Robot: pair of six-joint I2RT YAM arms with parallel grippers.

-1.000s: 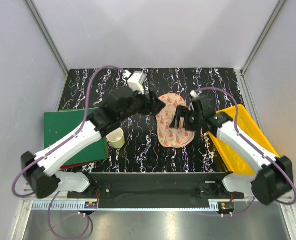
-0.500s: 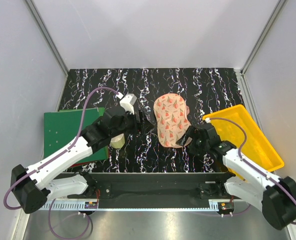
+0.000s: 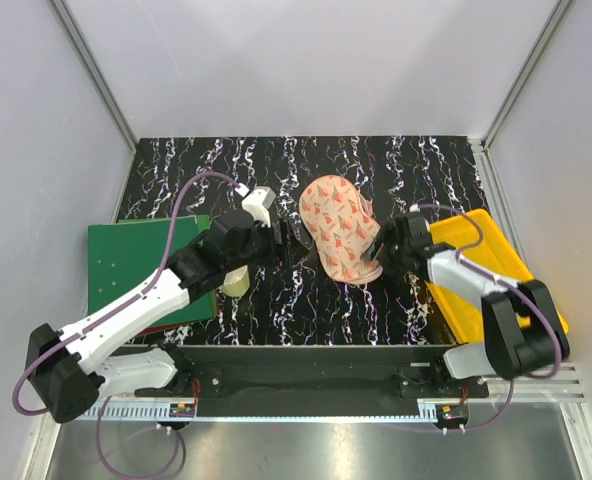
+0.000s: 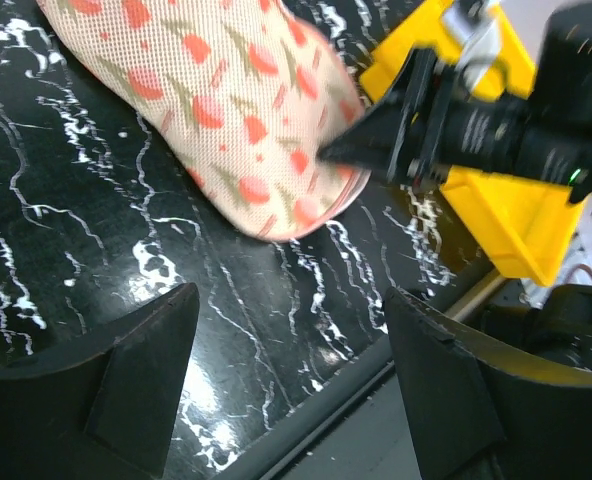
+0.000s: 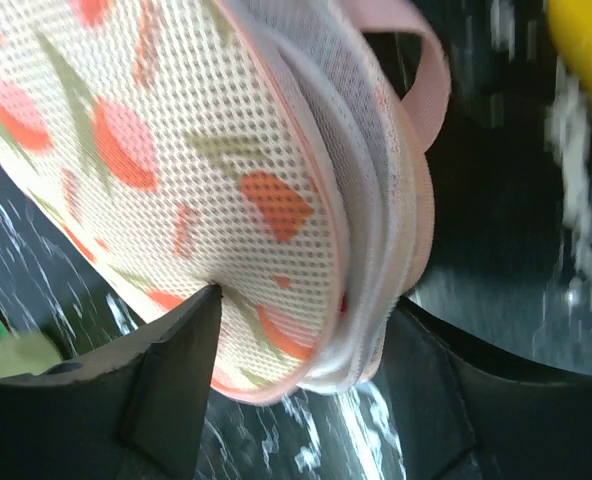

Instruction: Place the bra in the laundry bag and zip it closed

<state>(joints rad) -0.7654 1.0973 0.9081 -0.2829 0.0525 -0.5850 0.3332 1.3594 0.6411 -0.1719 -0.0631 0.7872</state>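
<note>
The laundry bag [image 3: 340, 228], peach-pink with red marks, lies on the black marbled table; it also shows in the left wrist view [image 4: 226, 110]. My right gripper [image 3: 379, 251] is part open around its near right edge. In the right wrist view [image 5: 301, 345] the bag's white zip rim [image 5: 371, 250] sits between the fingers. The bra is hidden, apart from a thin red sliver [image 5: 343, 304] in the rim gap. My left gripper [image 3: 293, 243] is open and empty, just left of the bag, above bare table [image 4: 296, 400].
A yellow tray [image 3: 488, 262] stands at the right, close behind my right arm, and also shows in the left wrist view [image 4: 496, 215]. A green board [image 3: 141, 262] lies at the left. A pale cup [image 3: 234, 284] stands under my left arm.
My right gripper has moved down to the bag's near right edge and partly closed around it. The bag has shifted away and left. My left arm has moved down and a little sideways.
</note>
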